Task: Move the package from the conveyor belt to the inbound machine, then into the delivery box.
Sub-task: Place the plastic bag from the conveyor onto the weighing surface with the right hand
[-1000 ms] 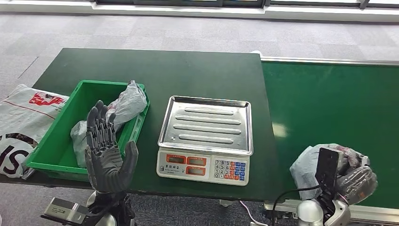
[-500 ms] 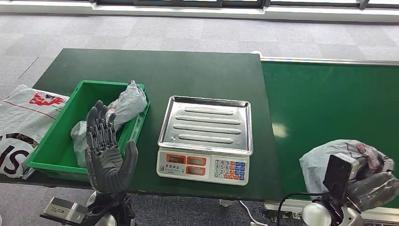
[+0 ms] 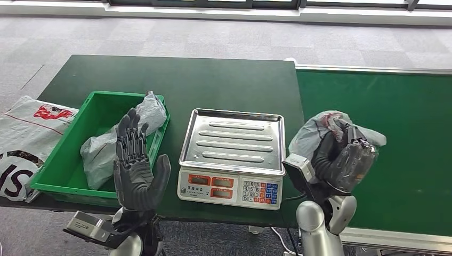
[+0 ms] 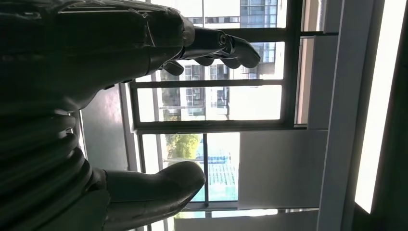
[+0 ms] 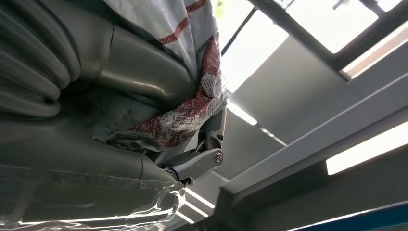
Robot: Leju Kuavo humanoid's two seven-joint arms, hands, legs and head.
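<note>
My right hand (image 3: 341,160) grips a grey plastic package (image 3: 314,133) with red print, lifted above the seam between the dark table and the green conveyor belt (image 3: 389,133), just right of the scale. In the right wrist view the package (image 5: 178,110) is pressed between the thumb and fingers. The inbound machine is a scale with a steel tray (image 3: 234,140) and a keypad, and its tray is bare. My left hand (image 3: 136,170) is raised with fingers spread and nothing in it, in front of the green delivery box (image 3: 64,160); its fingers (image 4: 226,48) point at windows in the left wrist view.
Two grey bagged packages (image 3: 125,136) lie in the green box. A white printed bag (image 3: 26,133) lies at the table's left edge. The dark table (image 3: 186,80) stretches behind the scale. The belt has a metal rail (image 3: 373,69) at its far side.
My right hand lifted the package off the belt's near right corner and carried it left and up toward the scale. The left hand rose slightly and shifted right.
</note>
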